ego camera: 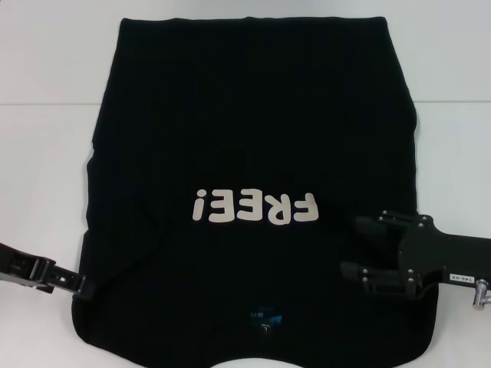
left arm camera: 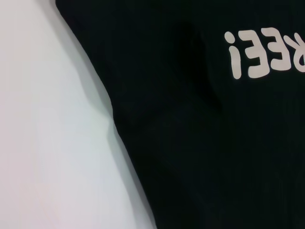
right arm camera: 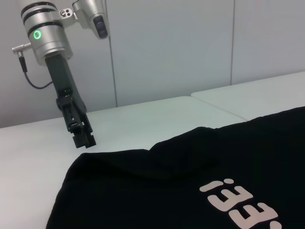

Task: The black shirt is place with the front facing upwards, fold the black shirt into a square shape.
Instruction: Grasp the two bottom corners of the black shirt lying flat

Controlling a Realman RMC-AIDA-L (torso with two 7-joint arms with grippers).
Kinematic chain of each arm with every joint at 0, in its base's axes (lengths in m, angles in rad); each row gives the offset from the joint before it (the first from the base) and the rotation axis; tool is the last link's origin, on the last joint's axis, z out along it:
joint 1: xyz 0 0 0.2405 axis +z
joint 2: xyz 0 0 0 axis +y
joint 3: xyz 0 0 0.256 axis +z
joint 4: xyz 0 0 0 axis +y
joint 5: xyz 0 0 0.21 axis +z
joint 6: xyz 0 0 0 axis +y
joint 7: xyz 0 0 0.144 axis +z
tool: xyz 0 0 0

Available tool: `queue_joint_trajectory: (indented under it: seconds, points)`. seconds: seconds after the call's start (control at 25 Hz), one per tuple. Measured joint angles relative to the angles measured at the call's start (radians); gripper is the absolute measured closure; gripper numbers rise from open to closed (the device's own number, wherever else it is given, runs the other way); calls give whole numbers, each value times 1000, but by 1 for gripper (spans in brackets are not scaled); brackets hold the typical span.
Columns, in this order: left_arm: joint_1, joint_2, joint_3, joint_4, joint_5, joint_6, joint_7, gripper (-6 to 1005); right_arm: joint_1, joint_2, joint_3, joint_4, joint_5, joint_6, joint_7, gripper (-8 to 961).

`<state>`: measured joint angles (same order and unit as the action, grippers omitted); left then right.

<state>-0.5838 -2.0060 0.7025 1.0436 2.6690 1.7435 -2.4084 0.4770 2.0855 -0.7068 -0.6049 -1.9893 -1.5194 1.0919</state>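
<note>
The black shirt (ego camera: 253,130) lies flat on the white table, front up. Its white "FREE!" letters (ego camera: 255,207) read upside down to me, and the blue-green neck label (ego camera: 265,318) is at the near edge. Both sleeves seem tucked in, with a crease running toward the near left corner. My left gripper (ego camera: 83,289) rests low at the shirt's near left edge and its fingers are open. They pinch no cloth. It also shows across the shirt (right arm camera: 190,181) in the right wrist view, left gripper (right arm camera: 86,141). My right gripper (ego camera: 354,247) is open over the shirt's near right side.
The white table (ego camera: 46,192) shows bare on both sides of the shirt, with a seam line (ego camera: 46,103) crossing it farther back. The shirt's far hem reaches close to the table's far side. A grey wall (right arm camera: 181,47) stands behind the table.
</note>
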Motion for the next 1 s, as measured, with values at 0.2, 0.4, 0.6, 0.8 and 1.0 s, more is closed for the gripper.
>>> queue_joint_trajectory:
  seconds: [0.2,0.4,0.6,0.8,1.0]
  points:
    - [-6,-16,10,-22,0,-9,6,137,5,0,1,1,1,9,3,115]
    - [-6,-36,20,-23,4,-20,12,138,7,1,-1,1,1,27,6,116]
    - [-3,-43,60,-18,15,-36,10,139,8,1,0,1,1,27,6,115]
    - [12,-52,71,16,33,-65,12,158,8,1,2,0,2,27,6,115]
    - [20,-55,84,27,47,-78,15,249,6,1,4,-6,6,22,7,115]
